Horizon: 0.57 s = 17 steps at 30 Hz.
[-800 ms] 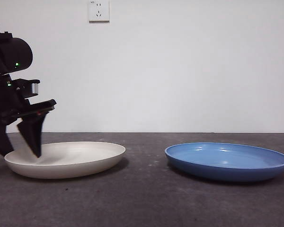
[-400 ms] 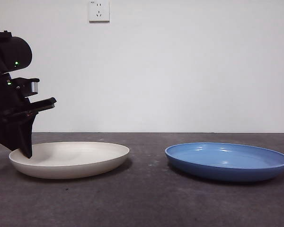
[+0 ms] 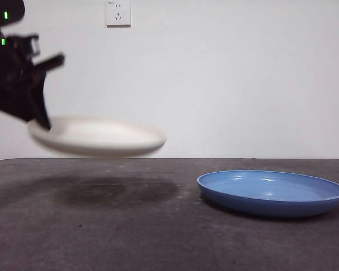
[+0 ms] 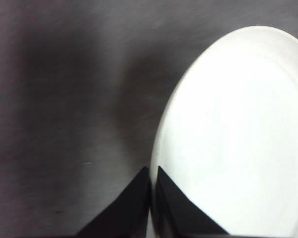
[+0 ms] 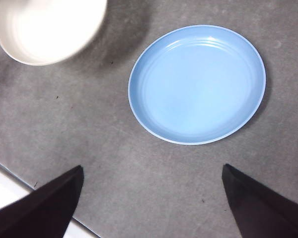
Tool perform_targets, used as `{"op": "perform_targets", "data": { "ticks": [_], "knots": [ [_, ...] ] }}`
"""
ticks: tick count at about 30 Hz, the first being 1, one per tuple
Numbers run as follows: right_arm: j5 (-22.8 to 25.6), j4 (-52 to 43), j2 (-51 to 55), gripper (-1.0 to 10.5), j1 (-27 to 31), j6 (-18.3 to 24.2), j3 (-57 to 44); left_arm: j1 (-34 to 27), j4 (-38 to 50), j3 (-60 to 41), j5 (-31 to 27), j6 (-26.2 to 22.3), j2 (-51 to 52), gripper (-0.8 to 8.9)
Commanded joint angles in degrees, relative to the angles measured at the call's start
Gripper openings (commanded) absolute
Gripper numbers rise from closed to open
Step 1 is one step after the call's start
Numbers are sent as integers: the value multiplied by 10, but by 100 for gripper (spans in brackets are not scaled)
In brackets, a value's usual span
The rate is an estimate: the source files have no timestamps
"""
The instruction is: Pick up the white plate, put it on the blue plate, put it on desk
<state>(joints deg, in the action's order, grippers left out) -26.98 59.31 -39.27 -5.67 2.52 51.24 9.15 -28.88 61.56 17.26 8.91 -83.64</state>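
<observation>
The white plate hangs in the air above the desk, held level by its left rim. My left gripper is shut on that rim; in the left wrist view its jaws pinch the edge of the white plate at my left gripper. The blue plate rests on the desk to the right, empty. From high above, my right gripper stands open over the desk, with the blue plate and the white plate beyond it.
A white wall with a socket stands behind the desk. The plate's shadow lies on the desk below it. The desk's near edge shows in the right wrist view.
My left gripper shut on the white plate's left rim and lifted it off the desk, moving it up and slightly right. The blue plate has not moved.
</observation>
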Motion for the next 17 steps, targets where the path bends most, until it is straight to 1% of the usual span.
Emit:
{"op": "perform_targets", "data": {
  "ticks": [1,3,9,13,17],
  "knots": [
    [0,-6,-3,448,-2,-14,11,21,2,19,9,29,15,8],
    [0,-7,-3,448,-2,-21,11,39,2,27,9,37,20,8],
    [0,-10,-3,448,-2,-34,24,119,17,72,7,64,6,9],
    [1,-9,-3,448,-2,-40,56,169,17,124,1,73,-36,9],
    [1,2,-3,448,-2,-40,94,205,17,176,1,82,-94,9]
  ]
}}
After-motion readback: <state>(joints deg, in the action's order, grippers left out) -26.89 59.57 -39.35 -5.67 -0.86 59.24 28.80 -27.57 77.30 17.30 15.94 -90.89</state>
